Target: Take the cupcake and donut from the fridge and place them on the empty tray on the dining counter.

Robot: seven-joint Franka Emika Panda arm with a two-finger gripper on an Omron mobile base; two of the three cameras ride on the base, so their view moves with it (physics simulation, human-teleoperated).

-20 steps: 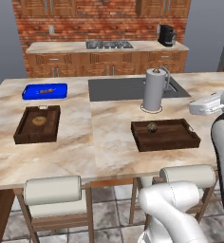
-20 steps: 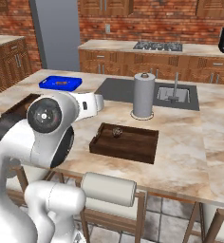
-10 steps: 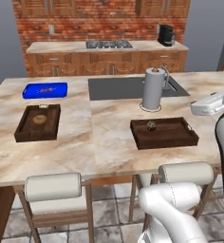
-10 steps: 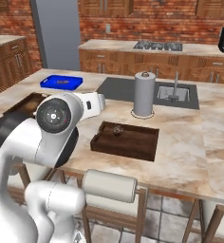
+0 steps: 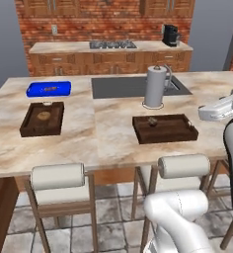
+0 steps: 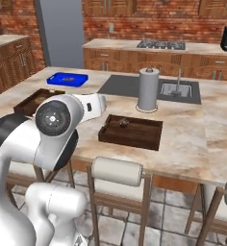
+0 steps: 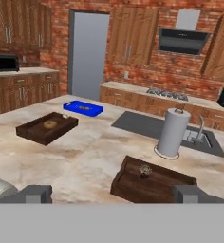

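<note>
On the tray (image 7: 154,182), a small blurry cupcake (image 7: 144,171); gripper (image 7: 115,193) spread wide, empty.

I see the dining counter (image 5: 108,133), a big island with a beige marbled stone top. On it lies the tray (image 5: 165,128), dark brown wood, rectangular, flat, with low raised rims, near the stool-side edge. 1 tiny dark brown cupcake (image 5: 151,121) sits inside the tray, by its far rim, toward the left end. The rest of the tray floor is bare.
</note>
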